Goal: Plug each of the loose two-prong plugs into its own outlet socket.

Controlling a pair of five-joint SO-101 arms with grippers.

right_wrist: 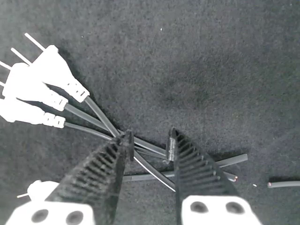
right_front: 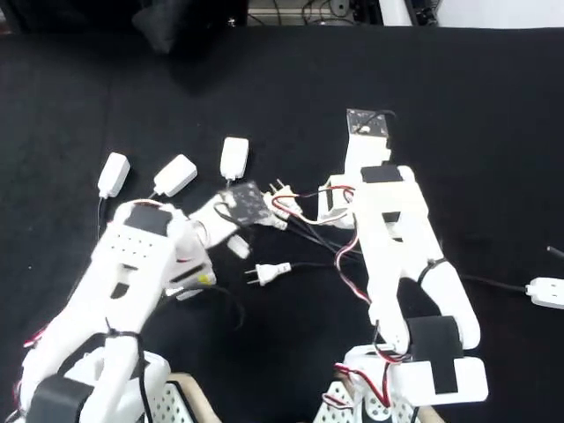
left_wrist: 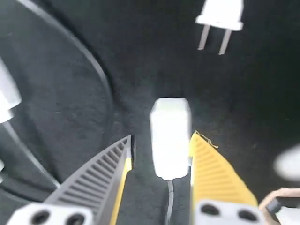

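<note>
White, boxy plastic outlet socket (left_wrist: 169,122) sits between the left gripper's (left_wrist: 162,138) parted jaws; a white two-prong plug (left_wrist: 220,16) lies loose nearby. Farther from it, the right gripper (right_wrist: 149,140) gapes over grey cords (right_wrist: 93,110). Nothing looks plugged yet.

Count over all views. Arms: 2, a left arm (right_front: 132,256) and a right arm (right_front: 397,229). White outlet sockets: 4 certain. Three lie in a row, first socket (right_front: 113,174), second socket (right_front: 174,174) and third socket (right_front: 233,158), with an edge socket (right_front: 546,291) well apart from them. One further white block (left_wrist: 169,138) sits on a cord; cannot tell whether it is a socket. Two-prong plugs: 4. Three are bunched, plug A (right_wrist: 58,75), plug B (right_wrist: 28,87) and plug C (right_wrist: 21,112), plus a lone plug (right_front: 269,273). Dark cords (right_wrist: 101,116) overlap, so no firm count.
</note>
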